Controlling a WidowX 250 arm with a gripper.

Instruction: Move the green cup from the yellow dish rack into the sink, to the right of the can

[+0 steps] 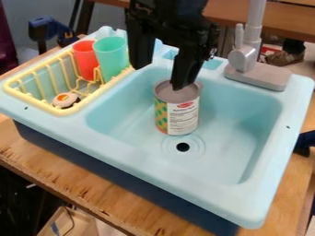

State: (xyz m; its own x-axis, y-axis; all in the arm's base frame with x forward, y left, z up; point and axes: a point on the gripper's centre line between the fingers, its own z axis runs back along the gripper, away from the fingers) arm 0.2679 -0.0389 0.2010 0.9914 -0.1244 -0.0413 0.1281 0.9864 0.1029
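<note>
Plywood (80, 182) runs beneath the pale blue toy sink (154, 167), and you have one tin can (178, 110) standing upright in its basin, just behind the drain hole (183, 147). Your black gripper (159, 77) hangs over the basin's far side with its fingers spread wide and nothing between them. One fingertip overlaps the can's top; the other is off to the view's left, above the rear rim.

You look to be at the lining-up step, ahead of any grasp. As I judge it, your next move calls for centring the spread fingers over the can, so that one passes down each side of its wall and neither tip catches the top.

You can't tell from this angle whether that near fingertip touches the can or merely hangs in front of it. It also covers part of the can's top, and the upper arm is cut off above. Over in the yellow dish rack (60, 112), beside the red cup (84, 57) and green cup (111, 55), you'll find a small round piece (65, 99) too indistinct to name.
</note>
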